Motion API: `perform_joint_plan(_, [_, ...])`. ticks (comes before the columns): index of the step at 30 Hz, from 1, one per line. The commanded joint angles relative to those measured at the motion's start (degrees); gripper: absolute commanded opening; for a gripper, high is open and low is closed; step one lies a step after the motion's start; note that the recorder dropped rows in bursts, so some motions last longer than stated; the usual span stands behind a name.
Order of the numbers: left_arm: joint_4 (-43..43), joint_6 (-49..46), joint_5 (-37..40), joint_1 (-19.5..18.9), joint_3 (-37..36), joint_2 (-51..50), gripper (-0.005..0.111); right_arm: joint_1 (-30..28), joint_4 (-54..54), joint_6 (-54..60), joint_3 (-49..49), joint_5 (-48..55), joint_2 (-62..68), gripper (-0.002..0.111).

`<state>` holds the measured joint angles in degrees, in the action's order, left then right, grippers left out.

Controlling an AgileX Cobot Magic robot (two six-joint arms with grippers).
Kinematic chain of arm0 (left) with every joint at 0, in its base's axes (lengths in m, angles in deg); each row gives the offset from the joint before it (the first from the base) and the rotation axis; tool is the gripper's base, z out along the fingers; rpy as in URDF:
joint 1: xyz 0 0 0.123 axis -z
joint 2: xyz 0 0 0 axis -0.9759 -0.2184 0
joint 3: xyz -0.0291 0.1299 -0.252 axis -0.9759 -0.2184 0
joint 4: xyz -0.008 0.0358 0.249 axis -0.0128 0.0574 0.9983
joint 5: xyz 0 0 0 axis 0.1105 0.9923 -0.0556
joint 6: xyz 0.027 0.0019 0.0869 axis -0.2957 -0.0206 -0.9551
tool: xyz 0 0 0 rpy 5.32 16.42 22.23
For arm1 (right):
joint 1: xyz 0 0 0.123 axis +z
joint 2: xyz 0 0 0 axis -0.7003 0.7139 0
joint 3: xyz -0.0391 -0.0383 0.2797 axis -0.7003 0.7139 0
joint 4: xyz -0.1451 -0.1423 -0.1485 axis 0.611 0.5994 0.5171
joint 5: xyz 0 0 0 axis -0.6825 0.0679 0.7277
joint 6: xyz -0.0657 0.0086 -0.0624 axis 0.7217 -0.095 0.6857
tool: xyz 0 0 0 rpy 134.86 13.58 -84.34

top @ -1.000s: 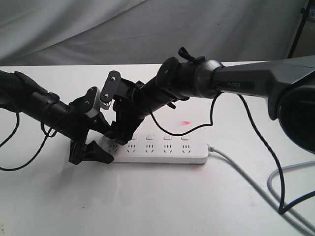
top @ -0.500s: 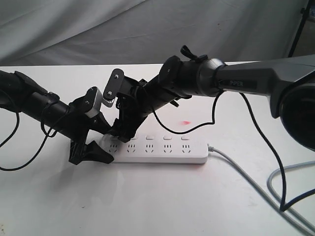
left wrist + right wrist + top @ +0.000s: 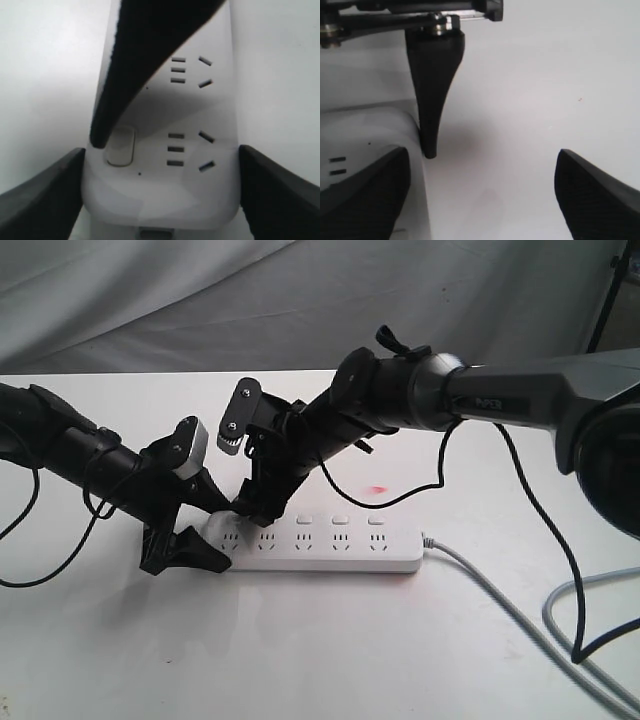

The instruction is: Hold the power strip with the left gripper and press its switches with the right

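Note:
The white power strip [image 3: 330, 545] lies flat on the table, its grey cable [image 3: 500, 602] running off to the right. My left gripper [image 3: 205, 528] straddles the strip's left end; in the left wrist view its fingers [image 3: 42, 192] press both sides of the power strip [image 3: 165, 195]. The right gripper [image 3: 258, 510] hangs open over the strip's left part. One right finger [image 3: 135, 65] points down with its tip beside the first switch [image 3: 120, 146]. Three more switches [image 3: 340, 519] show to the right. In the right wrist view the right gripper [image 3: 482, 195] spreads wide, partly over the strip [image 3: 370, 130].
The white table [image 3: 300, 660] carries a small red light spot [image 3: 377, 488] behind the strip. A black cable [image 3: 560, 540] droops from the right arm to the table's right side. A grey cloth [image 3: 300, 300] hangs behind.
The right arm and its gripper have shifted slightly to the right along the strip. The left gripper and the strip have stayed put.

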<state>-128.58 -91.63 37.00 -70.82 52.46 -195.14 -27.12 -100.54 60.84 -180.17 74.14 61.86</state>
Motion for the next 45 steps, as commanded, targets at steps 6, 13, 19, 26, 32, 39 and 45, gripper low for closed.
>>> perform_joint_plan(6, [-0.1,-0.1,-1.2,0.3,-0.2,-0.1,0.039,-0.1,-2.0,0.0,0.0,0.9,-1.8,0.073])
perform_joint_plan(13, [-0.1,-0.1,-1.2,0.3,-0.2,-0.1,0.039,0.0,-1.9,0.0,0.0,1.8,-0.3,0.073])
perform_joint_plan(19, [-0.1,-0.1,-1.2,0.3,-0.2,-0.1,0.039,0.0,-1.6,0.0,0.0,2.0,0.7,0.073])
perform_joint_plan(26, [-0.1,-0.1,-1.2,0.3,-0.2,-0.1,0.039,0.5,3.2,-0.6,0.0,1.2,2.2,0.073])
perform_joint_plan(32, [-0.1,-0.1,-1.2,0.3,-0.2,-0.1,0.039,1.6,7.6,-3.6,0.0,-0.6,2.9,0.073])
perform_joint_plan(39, [-0.1,-0.1,-1.2,0.3,-0.2,-0.1,0.039,2.1,9.2,-4.3,0.0,-0.5,3.4,0.073])
perform_joint_plan(45, [-0.1,-0.1,-1.2,0.3,-0.2,-0.1,0.039,2.2,12.9,-5.4,0.0,-0.7,3.4,0.073])
